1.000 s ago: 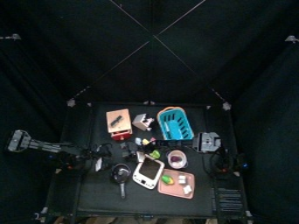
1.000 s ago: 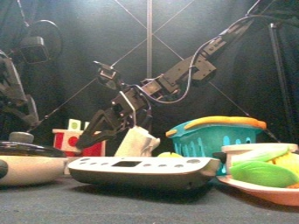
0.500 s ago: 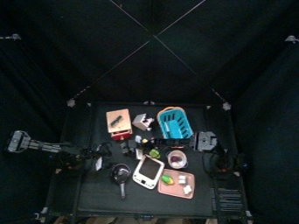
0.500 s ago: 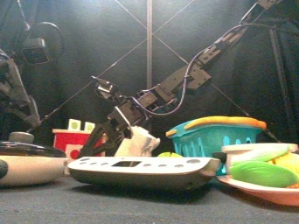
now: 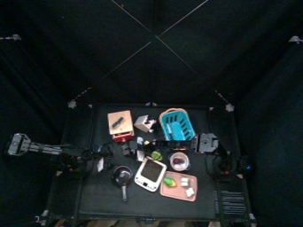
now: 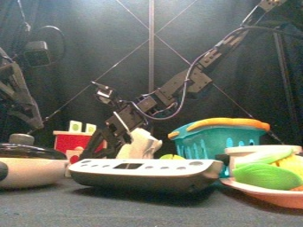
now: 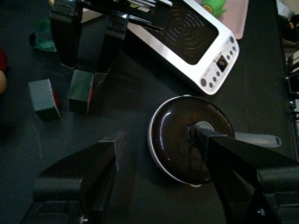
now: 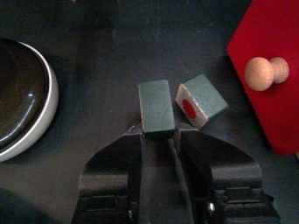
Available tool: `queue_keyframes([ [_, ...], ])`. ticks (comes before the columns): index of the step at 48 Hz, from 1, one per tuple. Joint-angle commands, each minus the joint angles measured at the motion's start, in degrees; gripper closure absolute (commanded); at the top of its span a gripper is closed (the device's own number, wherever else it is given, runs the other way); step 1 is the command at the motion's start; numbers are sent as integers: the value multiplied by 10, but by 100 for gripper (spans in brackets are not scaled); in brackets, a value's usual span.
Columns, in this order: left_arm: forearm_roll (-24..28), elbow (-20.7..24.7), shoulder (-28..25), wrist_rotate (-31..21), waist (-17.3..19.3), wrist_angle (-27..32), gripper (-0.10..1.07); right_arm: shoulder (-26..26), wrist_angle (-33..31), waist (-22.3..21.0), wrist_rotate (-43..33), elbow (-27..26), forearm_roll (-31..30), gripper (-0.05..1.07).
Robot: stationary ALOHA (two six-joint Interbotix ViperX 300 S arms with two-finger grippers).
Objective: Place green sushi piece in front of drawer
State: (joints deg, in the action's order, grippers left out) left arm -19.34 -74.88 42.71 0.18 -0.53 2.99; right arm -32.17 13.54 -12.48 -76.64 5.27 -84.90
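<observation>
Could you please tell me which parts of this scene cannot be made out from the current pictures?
- Top view: the small green sushi piece is too small to pick out among the clutter.
- Front view: the white toy cooktop hides part of the table in front of the tan-orange drawer with red front.
- Right wrist view: the right gripper covers the sushi's near end; the drawer's red front and the lidded pan are cut off by the edges.

drawer (image 5: 119, 121) left of basket (image 5: 178, 124), sushi (image 8: 156, 109) in front of drawer
</observation>
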Motion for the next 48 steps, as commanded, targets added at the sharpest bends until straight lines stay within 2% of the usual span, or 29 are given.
queue_keyframes([
  [1, 0, 6, -2, 0, 2, -4, 1, 14, 1, -3, -1, -18, 4, 34],
  [16, 2, 6, -1, 0, 3, -4, 1, 7, 0, -3, 0, -22, 4, 22],
  [31, 0, 2, -1, 0, 3, -4, 1, 11, -42, -3, 0, -13, 4, 22],
  [48, 0, 2, -1, 0, 3, -4, 1, 20, -42, 0, 0, 3, 18, 22],
])
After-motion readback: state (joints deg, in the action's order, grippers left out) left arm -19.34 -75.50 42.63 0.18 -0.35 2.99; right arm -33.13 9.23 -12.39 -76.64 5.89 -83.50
